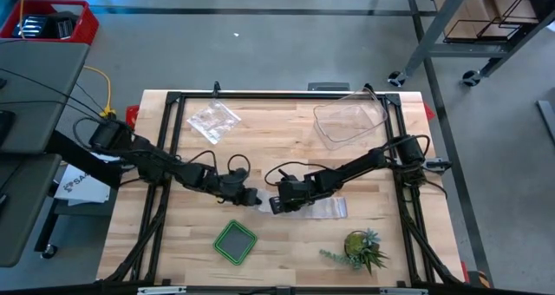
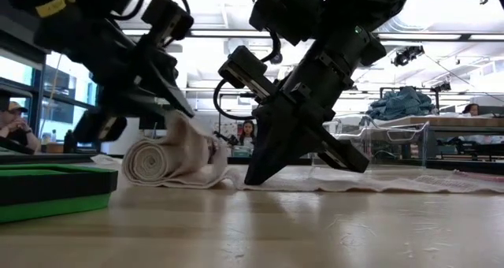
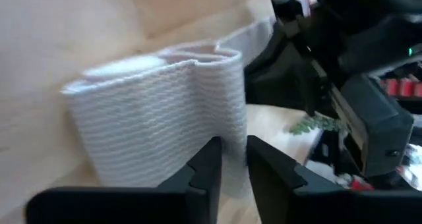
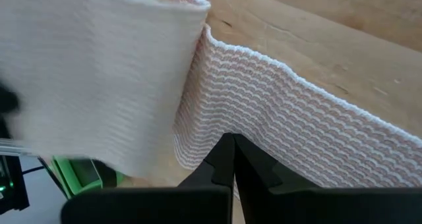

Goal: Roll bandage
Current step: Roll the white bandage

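White gauze bandage [image 1: 323,207] partly rolled mid-tabletop [image 1: 286,252], roll end at left gripper [image 3: 231,159] with fingers slightly parted just beside it, loose strip pinned flat under shut right gripper [image 2: 256,176], near green tray [image 1: 235,241].

1 bandage [image 1: 323,207], 2 pincers, 1 clear tub [image 1: 349,121], 1 plastic bag [image 1: 213,121], 1 green tray [image 1: 235,242], 1 plant [image 1: 363,247]

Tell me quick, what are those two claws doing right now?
Left gripper: slightly open, at the rolled part of the bandage.
Right gripper: shut, tips pressing on the flat strip, not gripping it.
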You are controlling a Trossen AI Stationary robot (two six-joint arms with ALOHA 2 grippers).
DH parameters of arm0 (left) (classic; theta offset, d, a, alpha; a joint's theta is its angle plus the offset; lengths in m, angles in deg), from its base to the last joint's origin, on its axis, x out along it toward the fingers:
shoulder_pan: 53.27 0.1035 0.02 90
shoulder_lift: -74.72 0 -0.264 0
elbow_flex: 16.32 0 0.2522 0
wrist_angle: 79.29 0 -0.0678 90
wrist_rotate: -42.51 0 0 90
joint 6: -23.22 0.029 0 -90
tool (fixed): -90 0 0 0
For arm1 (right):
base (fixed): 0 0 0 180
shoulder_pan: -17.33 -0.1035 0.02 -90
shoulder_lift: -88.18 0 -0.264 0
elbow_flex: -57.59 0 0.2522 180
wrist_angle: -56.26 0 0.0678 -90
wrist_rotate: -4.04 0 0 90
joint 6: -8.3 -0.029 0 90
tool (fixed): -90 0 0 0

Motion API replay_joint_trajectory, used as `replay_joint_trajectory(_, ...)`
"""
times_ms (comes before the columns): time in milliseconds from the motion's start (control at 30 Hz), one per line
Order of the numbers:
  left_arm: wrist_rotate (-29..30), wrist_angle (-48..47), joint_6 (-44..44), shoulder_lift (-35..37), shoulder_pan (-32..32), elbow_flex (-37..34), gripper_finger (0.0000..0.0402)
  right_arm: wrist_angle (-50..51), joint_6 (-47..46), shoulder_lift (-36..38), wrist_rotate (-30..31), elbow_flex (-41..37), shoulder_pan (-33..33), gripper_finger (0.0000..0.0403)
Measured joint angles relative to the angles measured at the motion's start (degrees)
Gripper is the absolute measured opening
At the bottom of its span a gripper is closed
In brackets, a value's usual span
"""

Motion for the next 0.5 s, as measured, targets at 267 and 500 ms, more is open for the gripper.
replay_joint_trajectory(267, -5.7, 3.9, -0.4, -3.5, 1.8, 0.0, 0.0123, -0.1, 0.1, 0.0, -0.3, 0.0, 0.0, 0.0000)
replay_joint_trajectory(500, -3.4, -5.4, 4.6, 8.1, 2.8, -2.6, 0.0129, -0.1, 0.1, 0.0, -0.3, 0.0, 0.0, 0.0000)
